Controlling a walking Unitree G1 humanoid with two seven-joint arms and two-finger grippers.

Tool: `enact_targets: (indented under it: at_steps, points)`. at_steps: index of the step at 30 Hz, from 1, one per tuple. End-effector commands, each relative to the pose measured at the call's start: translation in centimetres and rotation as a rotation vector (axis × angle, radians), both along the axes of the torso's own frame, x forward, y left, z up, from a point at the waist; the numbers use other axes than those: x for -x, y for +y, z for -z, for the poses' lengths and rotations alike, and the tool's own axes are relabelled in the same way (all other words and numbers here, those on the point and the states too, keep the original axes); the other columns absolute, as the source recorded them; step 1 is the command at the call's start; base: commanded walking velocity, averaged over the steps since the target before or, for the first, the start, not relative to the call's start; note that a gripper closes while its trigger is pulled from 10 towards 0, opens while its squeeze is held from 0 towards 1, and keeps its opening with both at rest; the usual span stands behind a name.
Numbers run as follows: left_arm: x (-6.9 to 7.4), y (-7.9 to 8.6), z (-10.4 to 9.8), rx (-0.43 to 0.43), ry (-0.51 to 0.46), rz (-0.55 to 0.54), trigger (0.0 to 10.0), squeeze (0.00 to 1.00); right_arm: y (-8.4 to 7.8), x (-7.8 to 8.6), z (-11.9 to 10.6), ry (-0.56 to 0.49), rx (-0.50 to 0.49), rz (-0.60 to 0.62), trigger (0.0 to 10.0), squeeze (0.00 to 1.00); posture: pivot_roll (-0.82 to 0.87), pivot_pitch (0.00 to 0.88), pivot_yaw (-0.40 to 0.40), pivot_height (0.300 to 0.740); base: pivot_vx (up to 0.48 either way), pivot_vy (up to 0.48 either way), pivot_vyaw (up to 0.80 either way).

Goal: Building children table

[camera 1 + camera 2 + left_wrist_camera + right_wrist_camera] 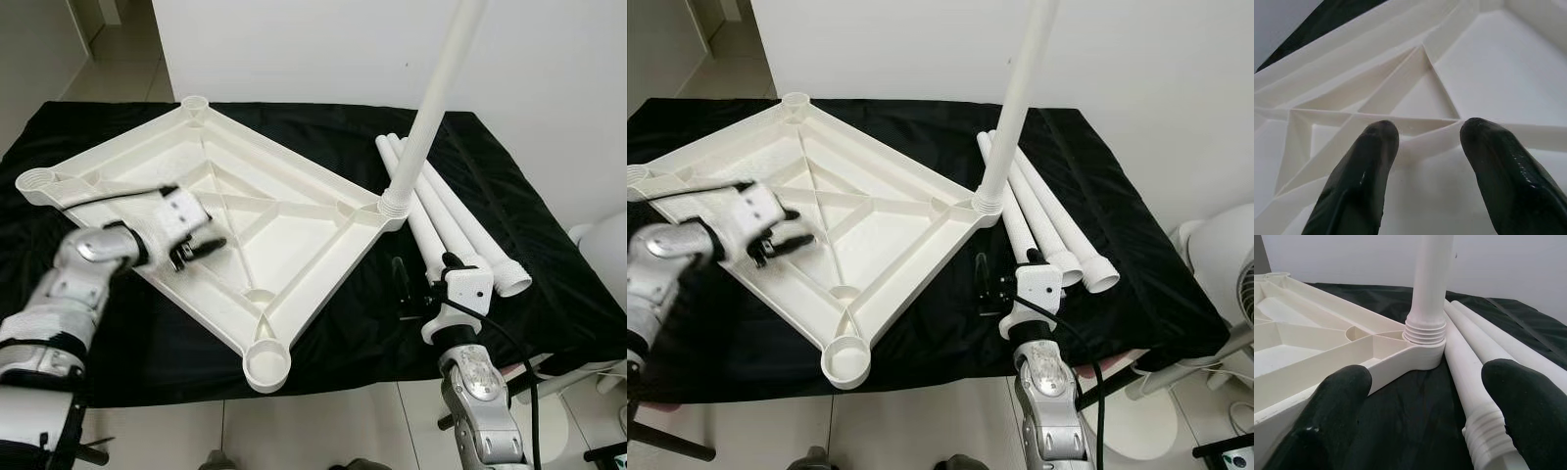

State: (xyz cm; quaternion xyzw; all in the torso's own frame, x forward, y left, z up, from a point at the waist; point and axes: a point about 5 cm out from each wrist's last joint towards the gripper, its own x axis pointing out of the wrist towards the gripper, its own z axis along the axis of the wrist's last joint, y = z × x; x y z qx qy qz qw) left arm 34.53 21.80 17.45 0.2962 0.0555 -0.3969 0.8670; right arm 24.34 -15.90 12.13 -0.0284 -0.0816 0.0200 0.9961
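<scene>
Tabletop [284, 211] lies upside down on black cloth [509, 215], one leg [431, 98] standing in its corner socket, spare legs [460, 230] beside. Left gripper [1422, 142], open, is over the ribs. Right gripper [1425, 396], open, should take the nearest spare leg squarely.

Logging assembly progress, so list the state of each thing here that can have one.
Tabletop: upside down on the black cloth, ribs up.
Fitted leg: upright in the right corner socket.
Spare legs: three, lying loose beside it.
Other corner sockets: empty.
Left gripper: open, over the ribs.
Right gripper: open, near the spare legs.
</scene>
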Motion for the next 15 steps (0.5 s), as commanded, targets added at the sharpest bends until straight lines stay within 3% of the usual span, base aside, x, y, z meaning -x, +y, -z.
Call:
enact_targets:
  at_steps: [1,4,5,9,13,14,15]
  points:
    - [0.5,-0.3,0.2,0.016,0.036,0.068,10.0,1.00,-0.1,0.2,0.2,0.003,0.004,0.006,10.0,0.00,0.04,0.015,-0.025,0.740,0.000,0.000,0.00]
    - [0.9,-0.3,0.3,0.024,0.065,0.112,10.0,1.00,-0.1,0.1,0.2,0.004,0.004,0.007,10.0,0.00,0.04,0.015,-0.025,0.740,0.000,0.000,0.00]
    - [1.8,-0.4,0.7,0.039,0.143,0.204,10.0,1.00,-0.1,0.1,0.2,0.005,0.005,0.006,10.0,0.00,0.05,0.013,-0.031,0.740,0.000,0.000,0.00]
    - [2.9,-0.6,1.8,0.027,0.257,0.299,10.0,1.00,-0.2,0.0,0.3,0.006,0.009,0.000,10.0,0.00,0.05,0.012,-0.032,0.740,0.000,0.000,0.00]
    - [3.1,-0.8,2.4,-0.004,0.256,0.314,10.0,1.00,-0.3,0.0,0.2,0.004,0.015,0.001,10.0,0.00,0.05,0.009,-0.034,0.740,0.000,0.000,0.00]
    - [3.2,-0.8,2.6,-0.014,0.265,0.317,10.0,0.00,-0.4,0.0,0.2,0.004,0.016,0.003,10.0,0.00,0.05,0.007,-0.036,0.740,0.000,0.000,0.00]
    - [3.2,-0.8,2.6,-0.014,0.265,0.317,10.0,0.00,-0.4,0.0,0.2,0.004,0.016,0.003,10.0,0.00,0.05,0.007,-0.036,0.740,0.000,0.000,0.00]
